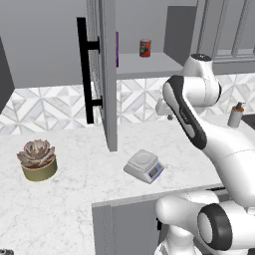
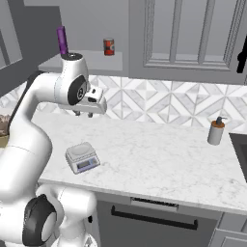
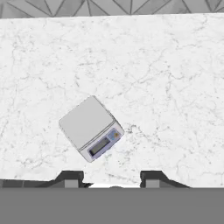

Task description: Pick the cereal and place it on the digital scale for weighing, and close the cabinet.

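the cereal point(image 2: 62, 40) is up on the cabinet shelf, at the top left of the right base view, near a small red can point(image 2: 109, 47). nothing has been picked up yet. the digital scale point(image 3: 91, 127) sits bare on the counter point(image 3: 175, 87), in the middle of the hand view. the cabinet point(image 1: 103, 74) door stands open, at the upper left of the left base view. the claw point(image 3: 112, 178) hangs above the scale, its tips apart with nothing between them. i think every step is left: grab, weigh, shut.
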Robot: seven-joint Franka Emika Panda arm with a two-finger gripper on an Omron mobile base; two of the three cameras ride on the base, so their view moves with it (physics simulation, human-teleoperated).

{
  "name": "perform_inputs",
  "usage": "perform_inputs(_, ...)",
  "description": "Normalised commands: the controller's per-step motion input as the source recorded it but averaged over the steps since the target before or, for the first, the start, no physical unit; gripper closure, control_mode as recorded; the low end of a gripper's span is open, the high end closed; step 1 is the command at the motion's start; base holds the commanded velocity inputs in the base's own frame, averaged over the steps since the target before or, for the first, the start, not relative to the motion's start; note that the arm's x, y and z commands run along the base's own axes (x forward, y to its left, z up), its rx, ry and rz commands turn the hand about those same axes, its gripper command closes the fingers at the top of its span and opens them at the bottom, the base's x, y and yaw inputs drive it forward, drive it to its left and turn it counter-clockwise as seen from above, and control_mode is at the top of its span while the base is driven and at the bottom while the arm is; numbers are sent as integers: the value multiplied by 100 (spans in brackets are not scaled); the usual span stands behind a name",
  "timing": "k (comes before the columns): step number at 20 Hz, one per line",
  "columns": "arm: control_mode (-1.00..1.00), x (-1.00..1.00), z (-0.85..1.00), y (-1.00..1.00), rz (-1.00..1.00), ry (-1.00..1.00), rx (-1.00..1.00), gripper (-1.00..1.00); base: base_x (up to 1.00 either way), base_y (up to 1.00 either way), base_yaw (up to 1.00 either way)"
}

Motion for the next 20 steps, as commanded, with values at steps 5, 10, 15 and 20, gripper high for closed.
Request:
perform_inputs(5, -100, -38, 0, 3, 4, -1, 0, -100, 0, 0, 0)
perform_inputs(10, -100, -58, 23, 36, 14, -33, 0, -100, 0, 0, 0)
perform_inputs(15, -100, -26, 75, 35, 19, -43, 0, -100, 0, 0, 0)
perform_inputs(20, -100, -2, 70, 35, 9, -32, 0, -100, 0, 0, 0)
